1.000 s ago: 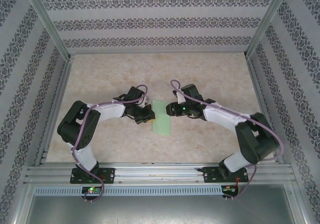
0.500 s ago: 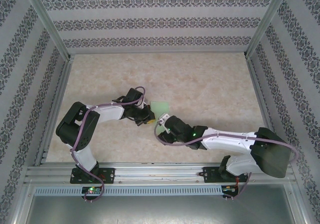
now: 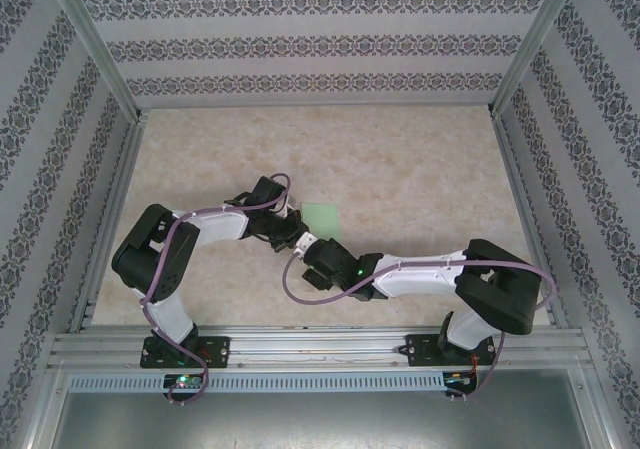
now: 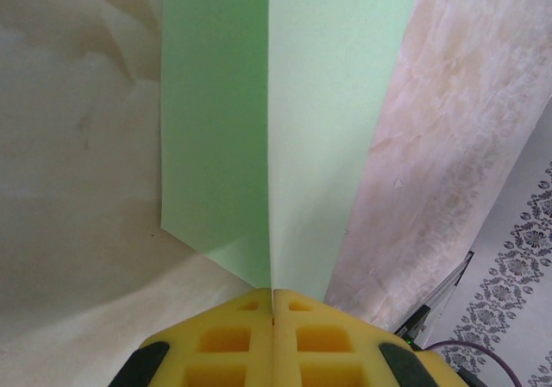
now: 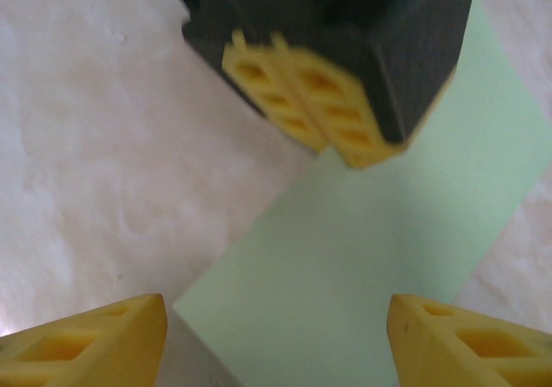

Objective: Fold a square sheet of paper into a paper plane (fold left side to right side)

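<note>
The square sheet of paper (image 3: 322,216), light green and creased along its length, lies mid-table, its near part hidden under the arms. My left gripper (image 3: 290,231) is at its left edge. In the left wrist view the yellow pads (image 4: 233,344) are pressed together, and the paper (image 4: 285,128) runs by its crease line straight into the left gripper (image 4: 273,318). My right gripper (image 3: 303,244) reaches across from the right. Its fingertips (image 5: 86,344) stand wide apart over the paper's (image 5: 371,258) corner, the right gripper (image 5: 276,344) holding nothing. The left gripper (image 5: 332,141) shows just beyond.
The marbled beige table (image 3: 400,159) has free room behind and to both sides of the paper. Patterned walls (image 3: 320,49) and metal posts enclose it. An aluminium rail (image 3: 320,347) carrying both arm bases runs along the near edge.
My right arm swung from the paper's right side across to its near left end, beside the left gripper, and its jaws opened wider. The left gripper stayed shut in place.
</note>
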You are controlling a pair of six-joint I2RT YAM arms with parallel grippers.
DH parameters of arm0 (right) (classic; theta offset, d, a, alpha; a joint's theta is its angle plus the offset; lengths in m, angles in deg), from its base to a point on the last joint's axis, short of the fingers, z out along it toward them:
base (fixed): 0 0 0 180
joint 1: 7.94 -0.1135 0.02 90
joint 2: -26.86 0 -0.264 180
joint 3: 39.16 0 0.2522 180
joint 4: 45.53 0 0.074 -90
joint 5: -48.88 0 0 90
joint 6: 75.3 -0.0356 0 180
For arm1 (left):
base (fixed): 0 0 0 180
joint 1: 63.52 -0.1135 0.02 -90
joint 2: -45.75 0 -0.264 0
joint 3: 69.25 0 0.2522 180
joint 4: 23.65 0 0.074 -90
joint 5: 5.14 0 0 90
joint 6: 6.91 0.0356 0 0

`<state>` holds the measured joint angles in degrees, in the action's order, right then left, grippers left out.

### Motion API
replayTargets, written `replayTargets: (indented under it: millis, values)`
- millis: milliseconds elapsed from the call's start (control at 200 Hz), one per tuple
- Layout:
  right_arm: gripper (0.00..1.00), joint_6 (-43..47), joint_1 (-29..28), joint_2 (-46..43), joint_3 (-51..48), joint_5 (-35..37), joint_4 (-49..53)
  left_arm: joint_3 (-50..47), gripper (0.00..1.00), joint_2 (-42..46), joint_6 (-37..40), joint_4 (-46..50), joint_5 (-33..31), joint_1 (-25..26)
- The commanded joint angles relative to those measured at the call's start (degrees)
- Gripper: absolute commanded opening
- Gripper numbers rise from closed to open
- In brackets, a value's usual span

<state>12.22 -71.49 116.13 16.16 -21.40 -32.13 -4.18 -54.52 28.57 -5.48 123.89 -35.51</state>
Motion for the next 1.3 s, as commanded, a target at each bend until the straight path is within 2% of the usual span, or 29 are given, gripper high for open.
replayTargets:
  millis: [0,230,365,450,670,834,954,1109,1299]
  values:
    - [0.62,1.58,-0.22,1.33,2.01,1.39,-1.30,0.30,0.00,0.69,-0.32,-0.19,1.14,-0.23]
    - [0.35,1.18,0.15,1.18,1.86,-0.33,-1.35,0.86,0.00,0.51,0.29,0.67,0.96,-0.23]
    - [0.13,0.60,0.55,0.91,1.53,-1.47,-1.00,1.49,0.07,0.25,0.97,1.59,1.00,-0.24]
    - [0.00,-0.44,1.45,0.32,0.92,-3.19,-1.06,1.73,0.15,0.56,1.62,2.09,0.79,-0.37]
    - [0.00,-3.35,5.67,-2.71,-1.07,-12.46,-1.29,2.83,0.32,3.15,6.15,7.50,1.26,-3.52]
    - [0.00,-6.21,9.86,-3.93,-2.31,-23.04,-2.55,3.94,0.36,4.64,10.24,10.27,2.88,-7.42]
    - [0.00,-8.59,12.71,-3.83,-2.88,-31.38,-4.35,7.79,0.34,3.04,14.66,13.54,3.22,-7.98]
    - [0.00,-10.98,14.80,-2.44,-2.57,-38.47,-6.59,13.31,0.24,-2.69,17.45,14.24,6.20,-7.95]
    - [0.00,-12.45,16.15,-0.14,-1.59,-41.95,-7.99,19.23,0.17,-9.26,20.91,16.33,8.25,-7.29]
